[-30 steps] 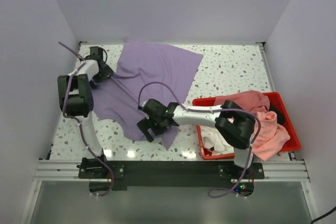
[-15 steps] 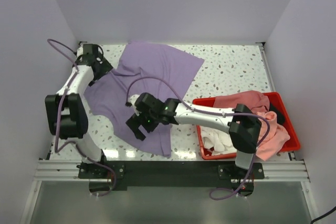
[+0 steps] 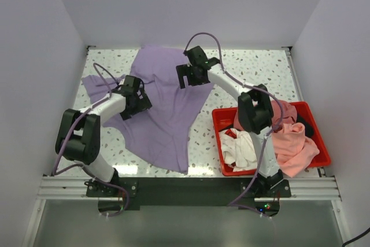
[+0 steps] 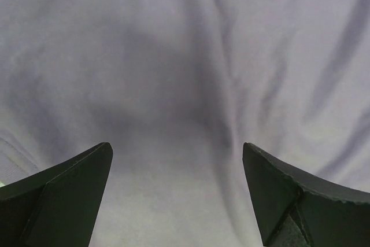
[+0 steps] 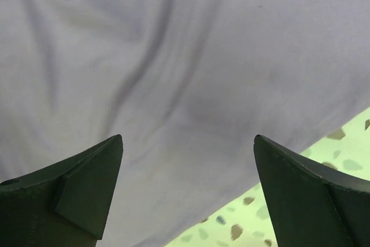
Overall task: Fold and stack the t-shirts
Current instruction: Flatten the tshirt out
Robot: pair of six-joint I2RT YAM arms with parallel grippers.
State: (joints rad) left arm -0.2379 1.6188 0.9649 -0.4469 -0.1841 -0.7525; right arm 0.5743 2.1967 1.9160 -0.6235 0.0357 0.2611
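Observation:
A purple t-shirt [image 3: 165,108] lies spread and wrinkled on the speckled table [image 3: 254,79], from the back edge down to the near middle. My left gripper [image 3: 139,98] hovers over its left part, jaws open and empty; its wrist view is filled with purple cloth [image 4: 185,73]. My right gripper [image 3: 188,76] is over the shirt's upper right part, open and empty; its wrist view shows purple cloth [image 5: 173,62] and the cloth's edge with table beyond [image 5: 324,177]. More shirts, pink [image 3: 292,143] and white [image 3: 240,148], lie in a red bin.
The red bin [image 3: 222,117] stands at the right near side with clothes spilling over its rim. White walls enclose the table on the left, back and right. The arms' base rail [image 3: 185,188] runs along the near edge.
The right arm swung from the shirt's near edge up to its far right part. The left gripper moved from the far left corner toward the shirt's middle. The shirt is now spread wider.

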